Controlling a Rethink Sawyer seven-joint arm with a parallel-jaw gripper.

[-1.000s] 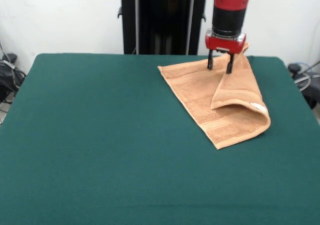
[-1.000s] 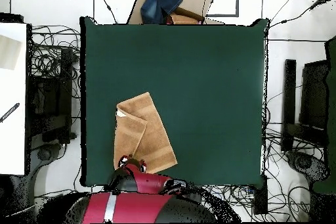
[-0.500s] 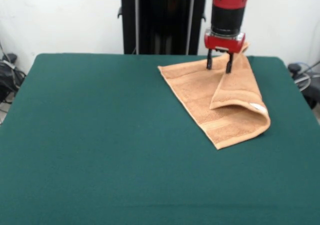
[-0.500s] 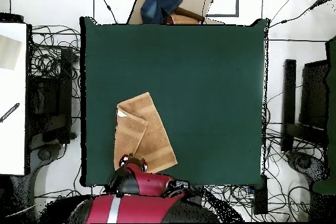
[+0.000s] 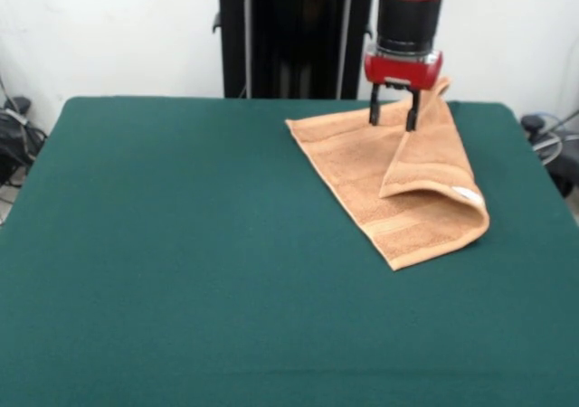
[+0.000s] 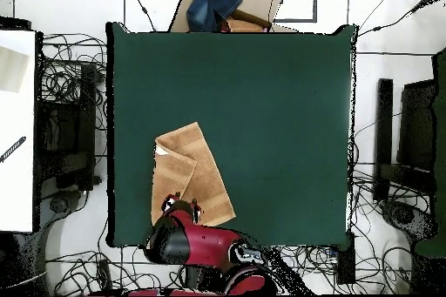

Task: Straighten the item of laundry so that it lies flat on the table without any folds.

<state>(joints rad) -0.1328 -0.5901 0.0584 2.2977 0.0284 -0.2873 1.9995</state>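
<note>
Towel lies toward the robot's side of the table, close to the far edge in the front view, not flat. One long side is doubled over onto the rest, forming a rounded loop at the camera-side corner where the white label shows. Overhead confirms it: a narrower flap rests on top of the wider layer.

Gripper hangs over the towel's far end, fingers parted with a clear gap between them, nothing held. Whether the tips touch the cloth, I cannot tell.

Risks, as I judge them:
- Closing here may pinch both layers together, since flap and base meet near this end. Then any pull drags the whole towel and the fold stays.
- Towel sits close to the table's far edge. A pull toward the pedestal could slide cloth off the edge.
- Terry on felt likely grips. The lower layer may bunch rather than stay put, adding wrinkles.
- A shallow pinch may slip off the thick hem.
</note>
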